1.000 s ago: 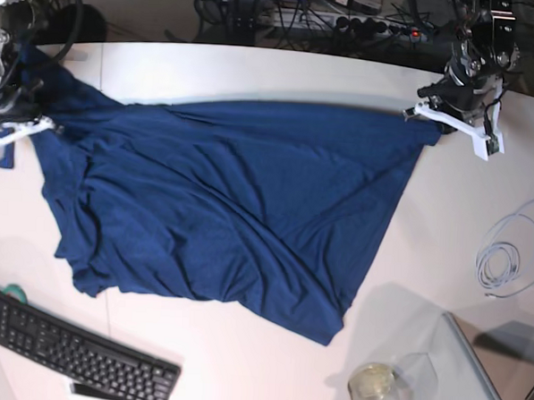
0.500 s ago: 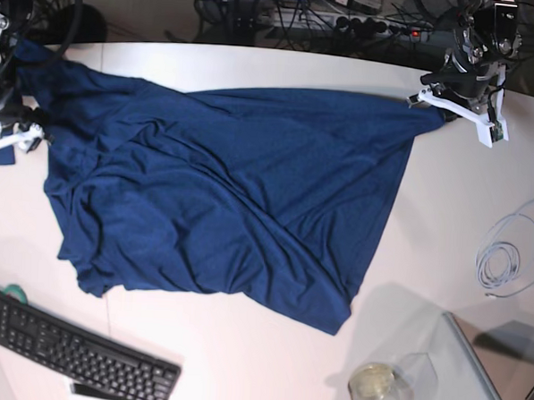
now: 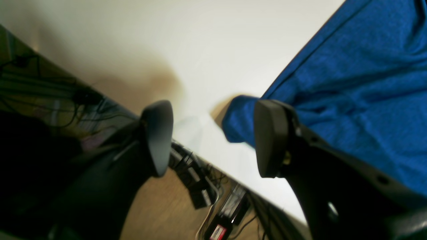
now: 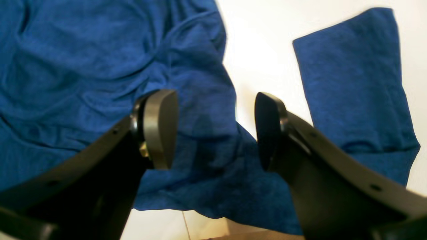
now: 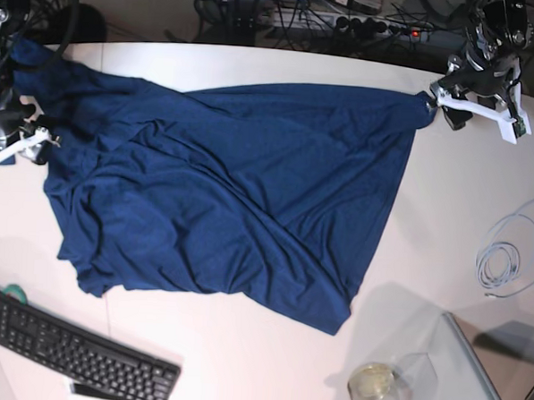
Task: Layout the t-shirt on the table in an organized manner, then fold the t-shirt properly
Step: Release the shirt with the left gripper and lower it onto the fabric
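The dark navy-blue short-sleeved t-shirt (image 5: 222,198) of soft plain fabric lies spread but rumpled across the middle of the large white smooth-topped desk (image 5: 445,227), with diagonal creases running through it and one corner reaching toward the far edge. The left claw (image 3: 213,138) stands wide with nothing between its jaws, just beside a small bunched corner of the cloth near the desk's far rim. The right claw (image 4: 215,130) also stands wide and empty, poised over the wrinkled fabric near a sleeve. I judge the shirt light, limp and prone to sagging and folding on itself, so it likely needs pinching at hem corners, shoulder seams or sleeve edges, both sides at once, and gentle pulling to flatten the creases.
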`<state>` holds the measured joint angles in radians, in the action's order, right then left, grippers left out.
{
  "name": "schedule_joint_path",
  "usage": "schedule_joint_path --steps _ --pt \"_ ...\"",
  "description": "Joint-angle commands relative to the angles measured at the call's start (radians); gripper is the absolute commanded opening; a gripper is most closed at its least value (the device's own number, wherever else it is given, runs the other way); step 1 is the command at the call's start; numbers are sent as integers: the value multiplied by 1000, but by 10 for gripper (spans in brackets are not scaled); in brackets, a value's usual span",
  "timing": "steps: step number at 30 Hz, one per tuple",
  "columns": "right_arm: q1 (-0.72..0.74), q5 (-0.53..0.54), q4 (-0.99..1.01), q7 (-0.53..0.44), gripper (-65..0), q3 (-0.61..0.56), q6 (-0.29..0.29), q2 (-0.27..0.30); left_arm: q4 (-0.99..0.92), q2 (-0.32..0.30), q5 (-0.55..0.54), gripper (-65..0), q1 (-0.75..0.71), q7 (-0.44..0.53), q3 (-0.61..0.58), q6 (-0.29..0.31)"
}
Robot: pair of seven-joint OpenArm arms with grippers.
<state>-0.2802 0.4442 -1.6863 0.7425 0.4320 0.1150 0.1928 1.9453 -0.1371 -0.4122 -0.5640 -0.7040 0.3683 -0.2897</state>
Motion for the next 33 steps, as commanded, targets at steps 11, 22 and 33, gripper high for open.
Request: schedule_joint_path --steps 11,22,33 --pt "6 -2 -16 -16 -303 1 10 -19 -137 -9 6 -283 289 -55 -193 2" --pt "-11 -2 -15 -18 -303 3 10 -19 -353 -9 8 -285 362 -76 -210 4" --pt "-11 -2 -16 -18 -303 3 10 -20 -476 -8 8 -382 378 -6 -211 5"
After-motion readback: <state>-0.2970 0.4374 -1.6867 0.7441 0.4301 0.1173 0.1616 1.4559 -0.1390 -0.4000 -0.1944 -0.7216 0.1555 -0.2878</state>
